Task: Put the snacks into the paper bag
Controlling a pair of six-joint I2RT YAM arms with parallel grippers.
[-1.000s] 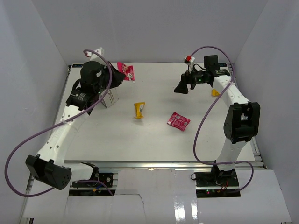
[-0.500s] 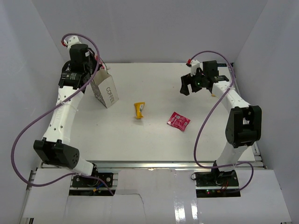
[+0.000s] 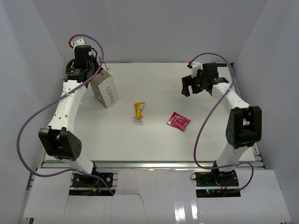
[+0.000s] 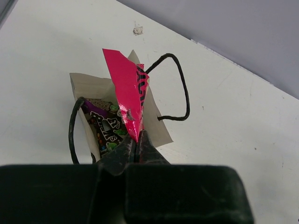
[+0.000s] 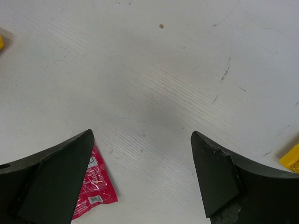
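Note:
The white paper bag with "COFFEE" lettering stands at the far left, its open top also in the left wrist view. My left gripper is shut on a red pouch and holds it just over the bag's opening. A dark candy wrapper lies inside the bag. A yellow packet and a second red pouch lie mid-table. My right gripper is open and empty above the table, behind that pouch.
The bag's thin dark handles stick out to both sides of the opening. Another yellow packet lies at the right edge of the right wrist view. White walls enclose the table on three sides.
My left arm swung back to the far left and carried the red pouch from beside the bag to over its opening. My right gripper shifted slightly and turned.

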